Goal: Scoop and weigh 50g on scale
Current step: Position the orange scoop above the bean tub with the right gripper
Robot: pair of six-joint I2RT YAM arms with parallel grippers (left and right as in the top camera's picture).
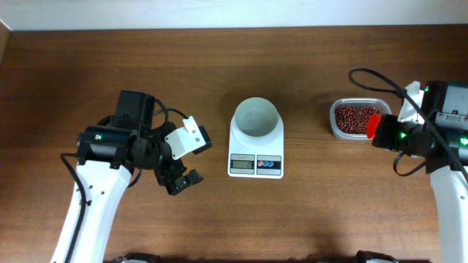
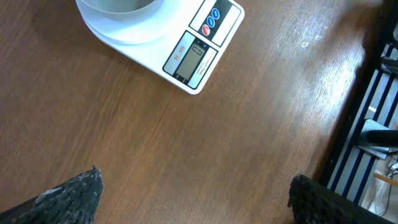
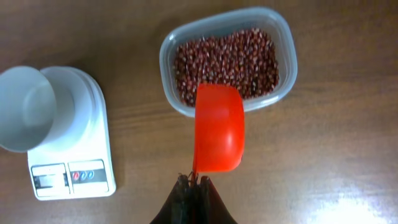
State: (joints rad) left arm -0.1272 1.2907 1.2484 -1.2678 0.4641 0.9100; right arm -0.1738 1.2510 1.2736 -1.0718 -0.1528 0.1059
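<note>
The white scale [image 1: 256, 155] stands mid-table, its round white bowl [image 1: 256, 118] empty. The dark red-brown beans [image 1: 352, 117] fill a clear tub [image 1: 336, 128] to the right of it. My right gripper [image 1: 379, 131] is shut on the handle of an orange-red scoop [image 1: 372, 126], which hangs over the tub's near edge. In the right wrist view the scoop [image 3: 219, 130] shows its rounded back above the shut gripper [image 3: 196, 182], with the beans [image 3: 227, 59] beyond and the scale [image 3: 74, 155] to the left. My left gripper [image 1: 194, 159] is open and empty, left of the scale [image 2: 193, 56]; nothing but bare wood lies between its fingertips [image 2: 81, 193].
A black cable [image 1: 369, 74] loops over the table beside the tub. The table's edge [image 2: 348, 118] runs down the right of the left wrist view, with a dark metal frame [image 2: 379, 93] beyond it. A pale wall [image 1: 234, 11] borders the far side.
</note>
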